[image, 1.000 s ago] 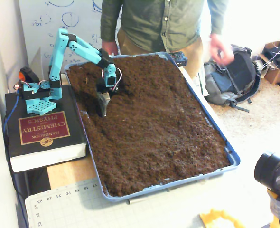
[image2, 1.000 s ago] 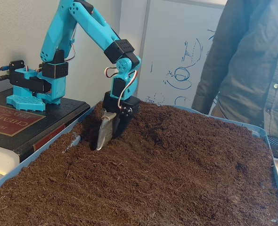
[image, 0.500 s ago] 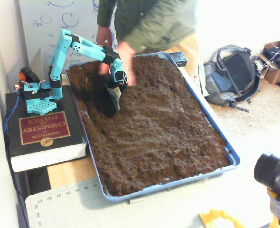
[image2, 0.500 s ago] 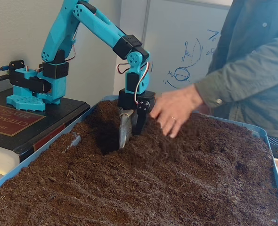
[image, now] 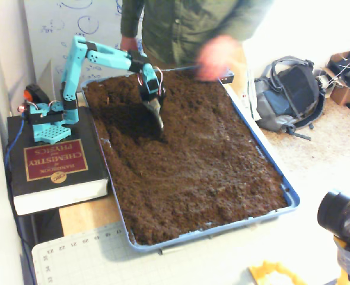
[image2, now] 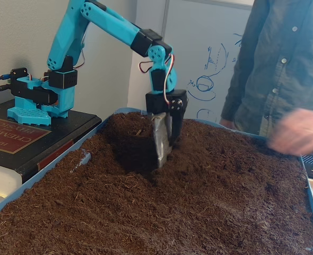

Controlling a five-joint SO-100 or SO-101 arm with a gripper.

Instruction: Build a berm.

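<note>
Now the turquoise arm's gripper (with a metal scoop blade) stands in loose dark brown soil; I would push slowly sideways, keeping depth constant, to raise the berm.

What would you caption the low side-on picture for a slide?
Blue arm's hand digs its metal scoop into the tray of dark soil, a hollow beside it.

The hand's tips were sunk in the soil, so its closure could not be judged. Right of the hand in a fixed view, the person's hand was motion-blurred; the person's head was cut off in both fixed views.
</note>
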